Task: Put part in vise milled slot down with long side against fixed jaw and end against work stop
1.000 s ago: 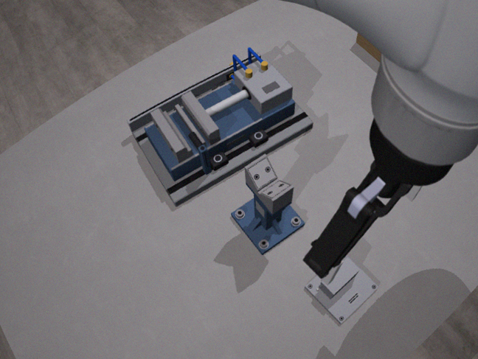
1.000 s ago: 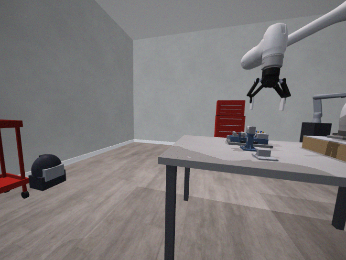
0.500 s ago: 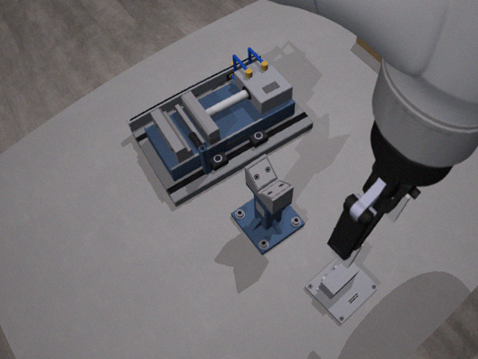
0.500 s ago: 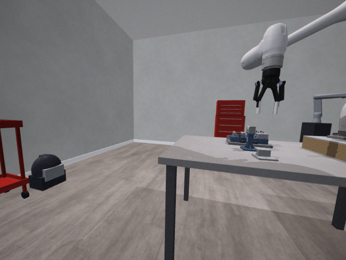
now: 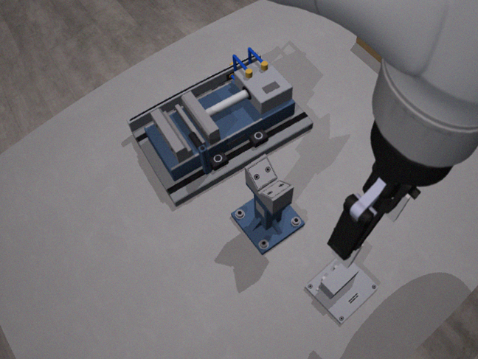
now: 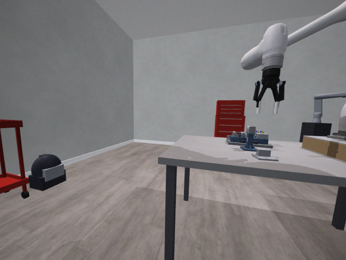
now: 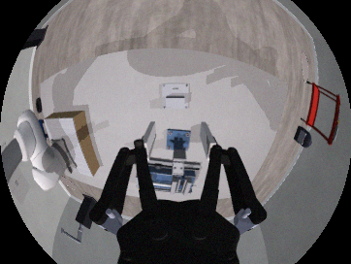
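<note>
Grey part [image 5: 337, 282] on infeed plate [image 5: 357, 298]; end effector [image 6: 265, 109] half-open, empty, high above.

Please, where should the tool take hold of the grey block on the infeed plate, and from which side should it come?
Probably from straight above, the fingers closing across the two long sides of the block near its middle. It lies flat on the infeed plate, so the top and sides are free. The tool, half open and holding nothing, hangs high above.

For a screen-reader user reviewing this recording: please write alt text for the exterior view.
A white robot arm holds its tool, fingers apart and empty, high above the part on the infeed plate on a grey table. The blue vise and V-block stand just behind; a red tool chest stands by the far wall.
</note>
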